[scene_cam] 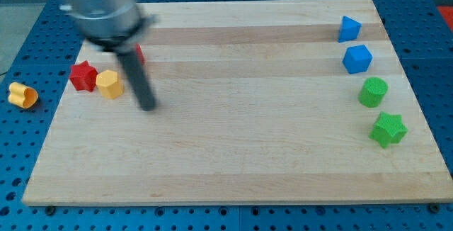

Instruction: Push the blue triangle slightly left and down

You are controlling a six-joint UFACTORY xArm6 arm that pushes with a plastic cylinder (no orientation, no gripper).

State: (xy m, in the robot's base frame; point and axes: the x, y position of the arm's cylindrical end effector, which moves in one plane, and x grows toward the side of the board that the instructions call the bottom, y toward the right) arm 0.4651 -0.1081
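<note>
The blue triangle (349, 29) sits near the top right corner of the wooden board (233, 146). Just below it is a blue cube (357, 59). My rod comes down from the view's top left, blurred, and my tip (147, 106) rests on the board far to the left of the blue triangle. The tip is just right of a yellow hexagonal block (109, 84).
A green cylinder (373, 92) and a green star (388, 130) lie below the blue cube. A red star (83, 76) sits left of the yellow block. Another red block (139, 54) is partly hidden behind the rod. A yellow piece (23, 95) lies off the board's left.
</note>
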